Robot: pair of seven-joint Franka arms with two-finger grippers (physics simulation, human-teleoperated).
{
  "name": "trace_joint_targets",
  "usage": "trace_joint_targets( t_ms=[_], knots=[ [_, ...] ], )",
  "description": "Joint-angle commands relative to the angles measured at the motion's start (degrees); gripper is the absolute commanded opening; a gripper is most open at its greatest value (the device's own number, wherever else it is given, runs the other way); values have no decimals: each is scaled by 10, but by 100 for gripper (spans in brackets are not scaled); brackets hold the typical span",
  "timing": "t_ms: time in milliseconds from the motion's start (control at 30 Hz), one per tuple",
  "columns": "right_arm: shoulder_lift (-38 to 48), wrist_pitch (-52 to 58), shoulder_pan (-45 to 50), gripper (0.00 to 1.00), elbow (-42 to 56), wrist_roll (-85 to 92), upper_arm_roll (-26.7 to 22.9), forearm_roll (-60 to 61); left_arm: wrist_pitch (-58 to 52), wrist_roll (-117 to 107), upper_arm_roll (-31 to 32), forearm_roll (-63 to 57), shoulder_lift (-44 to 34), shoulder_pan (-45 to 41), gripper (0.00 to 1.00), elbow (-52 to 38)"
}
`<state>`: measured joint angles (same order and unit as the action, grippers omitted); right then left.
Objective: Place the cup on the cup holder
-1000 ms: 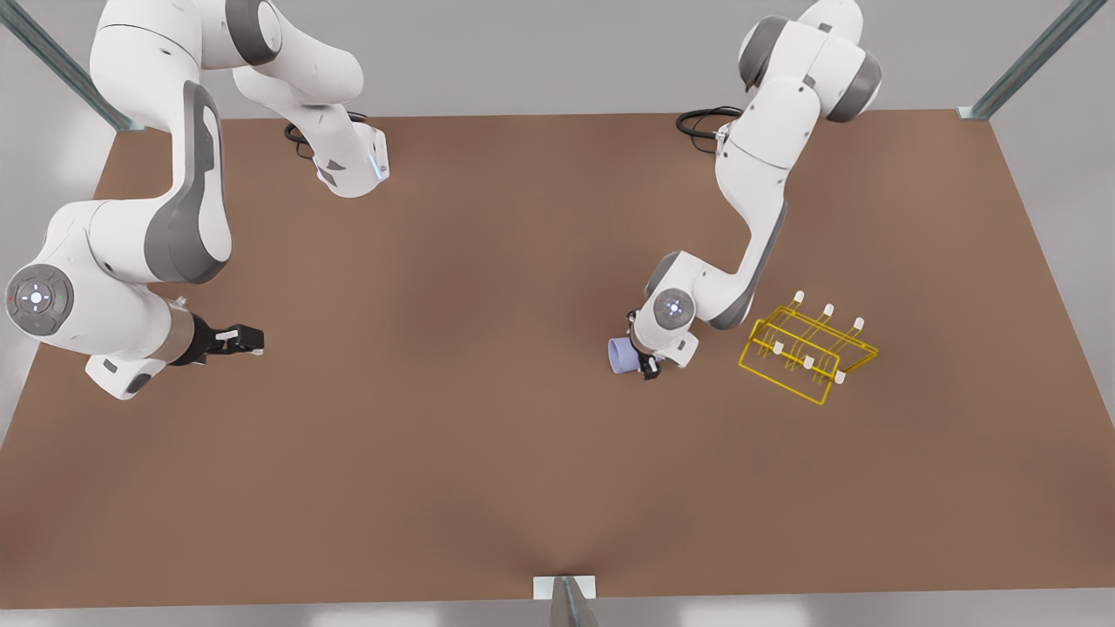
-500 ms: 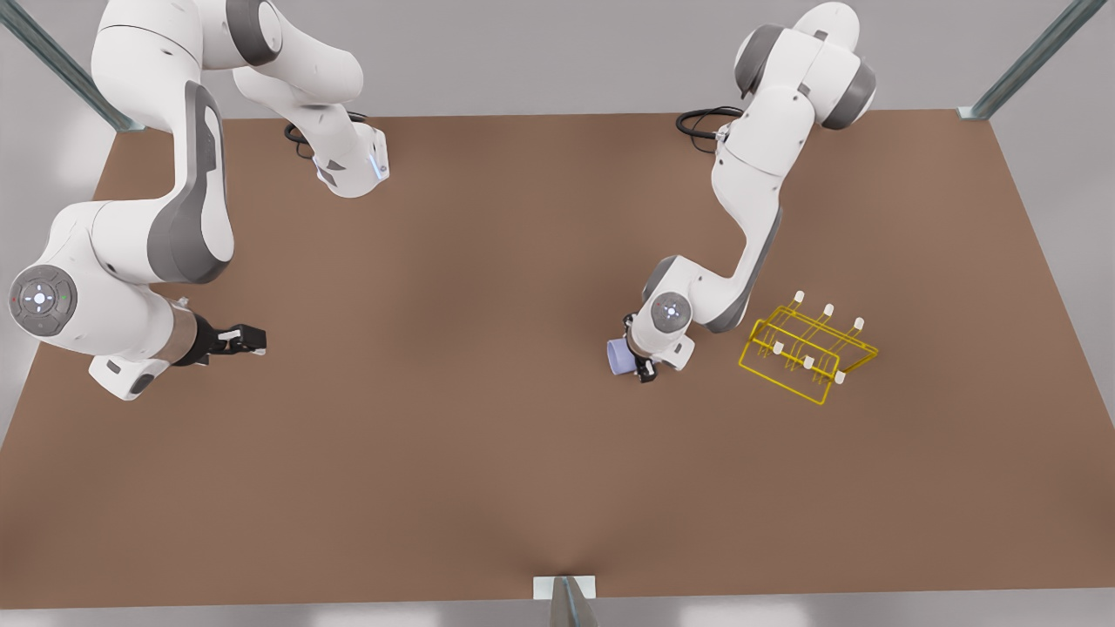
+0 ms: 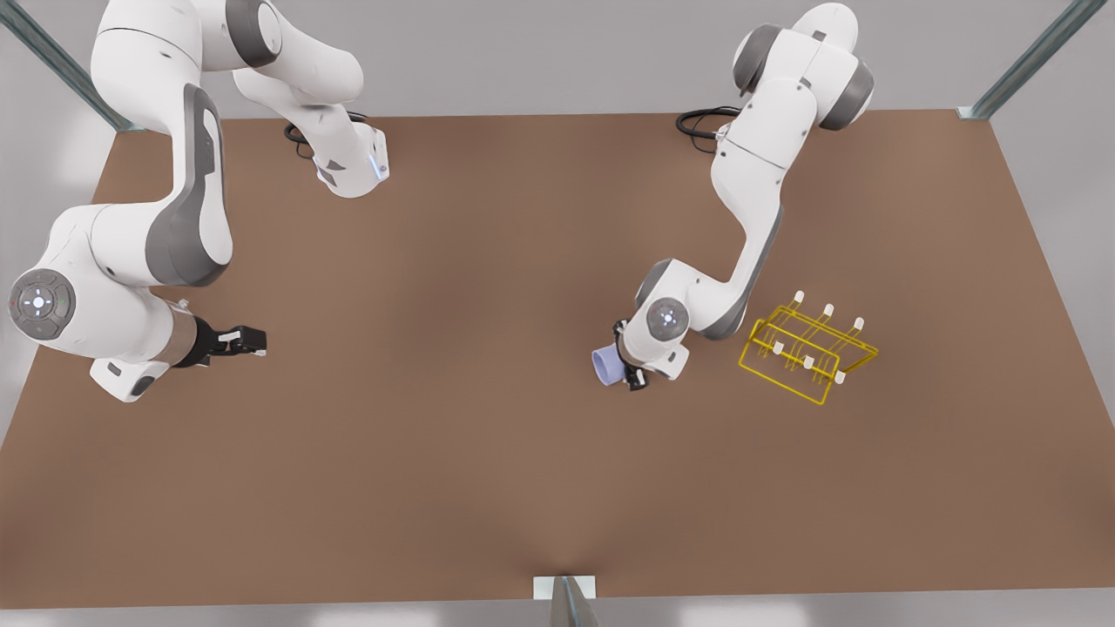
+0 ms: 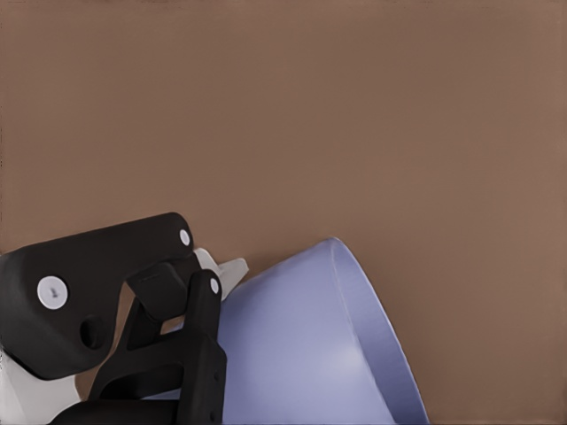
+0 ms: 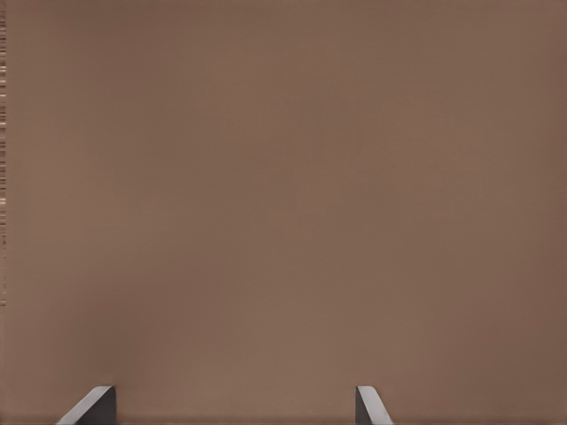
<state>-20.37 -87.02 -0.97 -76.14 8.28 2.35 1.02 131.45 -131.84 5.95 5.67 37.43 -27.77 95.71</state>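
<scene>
The lavender-blue cup (image 3: 604, 365) lies tilted on its side in my left gripper (image 3: 629, 367), which is shut on it just above the brown table. In the left wrist view the cup (image 4: 306, 350) flares away from the black fingers (image 4: 199, 354) clamped at its narrower end. The yellow wire cup holder (image 3: 807, 353) with white-capped prongs stands on the table to the front view's right of the cup, about a gripper's width from the left wrist. My right gripper (image 3: 253, 340) waits at the front view's left, open over bare table, its fingertips (image 5: 93, 407) wide apart.
The brown table (image 3: 488, 453) stretches wide between the two arms. Both arm bases and black cables (image 3: 701, 122) sit at the far edge. Metal frame posts (image 3: 566, 601) stand at the near edge and the far corners.
My left gripper has shifted slightly toward the front view's left with the cup, and the cup has tilted further over. The right arm has barely moved.
</scene>
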Motion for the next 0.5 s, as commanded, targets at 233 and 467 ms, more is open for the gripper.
trace_joint_targets(
  t_ms=[233, 467],
  knots=[
    [1, 1, 0, 100, 0, 2, -1, 1, -619, -38, -243, -406, 4, -262, 78, -124],
    [1, 1, -7, 100, -1, 2, -1, 8, -638, 76, -454, -414, 95, -431, 78, -101]
  ],
)
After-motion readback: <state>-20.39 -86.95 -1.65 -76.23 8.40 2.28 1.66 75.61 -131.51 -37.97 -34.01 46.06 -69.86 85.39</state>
